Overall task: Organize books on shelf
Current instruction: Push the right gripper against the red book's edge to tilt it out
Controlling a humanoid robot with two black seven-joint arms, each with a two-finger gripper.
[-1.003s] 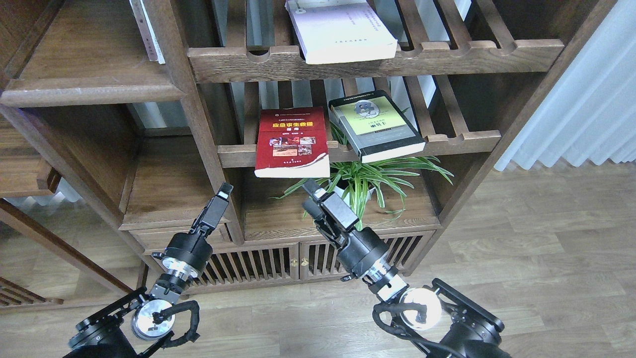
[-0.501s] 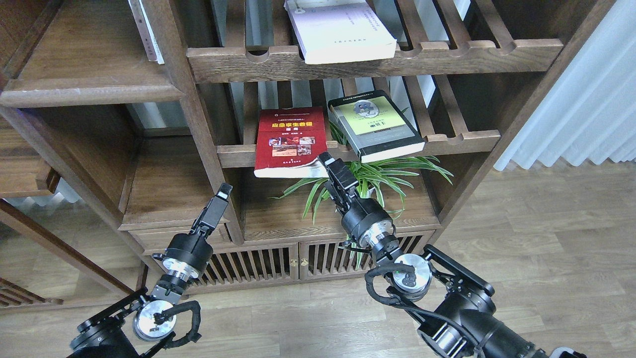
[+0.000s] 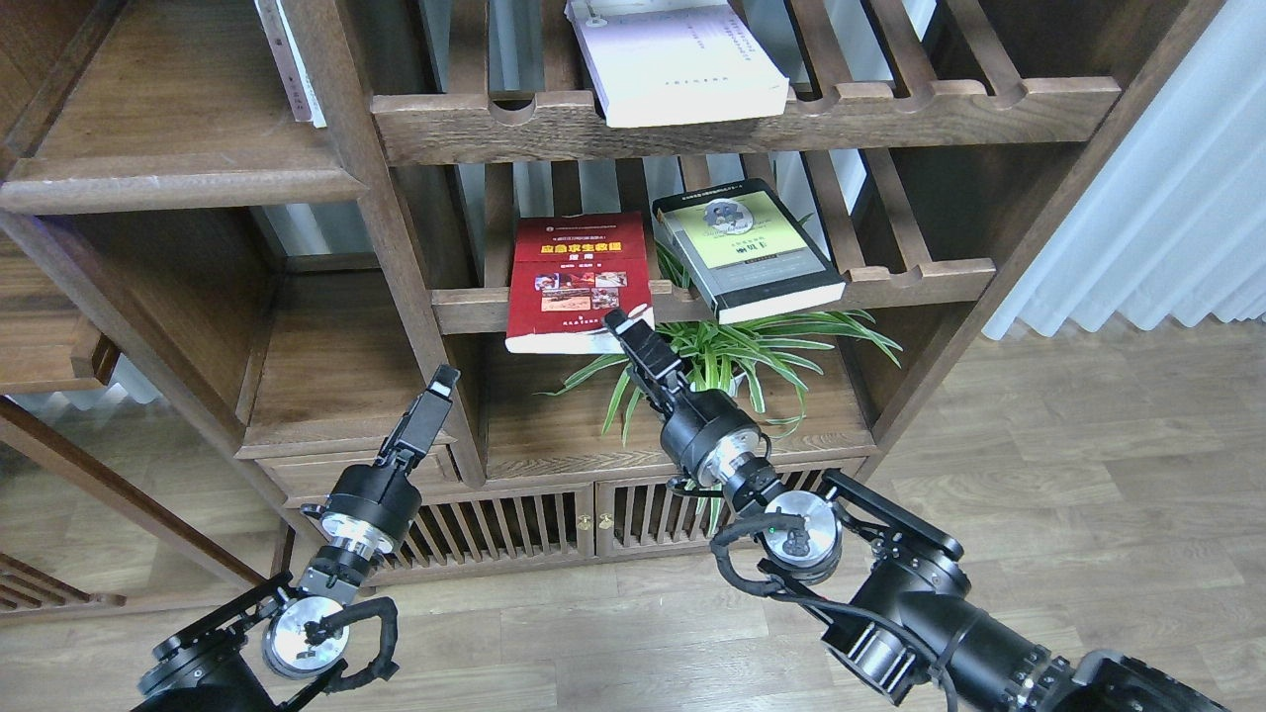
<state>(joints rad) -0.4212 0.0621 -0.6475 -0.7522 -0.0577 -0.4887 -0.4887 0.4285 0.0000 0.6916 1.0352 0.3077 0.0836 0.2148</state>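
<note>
from the head view, the red book (image 3: 580, 280) lies flat on a slatted rack (image 3: 930, 272) in the middle of the bookcase (image 3: 396, 227), its near end sticking out past the notched front rail, cover up with the gold title readable. just to its right on the same rack lies the black book (image 3: 752, 250) with the yellow-green panel, turned at a slant and also overhanging the rail; the two books sit close together but whether they touch cannot be told. one level up, the white-lilac book (image 3: 682, 64) rests flat on a higher slatted rack, its thick page edge facing out over the front rail. the solid shelf (image 3: 178, 148) with the rounded front edge is at upper left, with a thin pale book (image 3: 292, 69) standing at its right end against the upright. the right gripper (image 3: 621, 324) reaches up to the lower right corner of the red book, its tip right at the book's near edge; the fingers are dark and seen end-on, so i cannot tell how far apart they are or whether they grip the book. behind that arm a green plant (image 3: 752, 346) spreads its leaves on the board below the rack. the left gripper (image 3: 445, 379) hangs lower, in front of the bookcase upright, well apart from every book; its fingers are spread wide apart with nothing between them. wooden floor (image 3: 1088, 465) and a pale curtain (image 3: 1167, 218) lie to the right.
</note>
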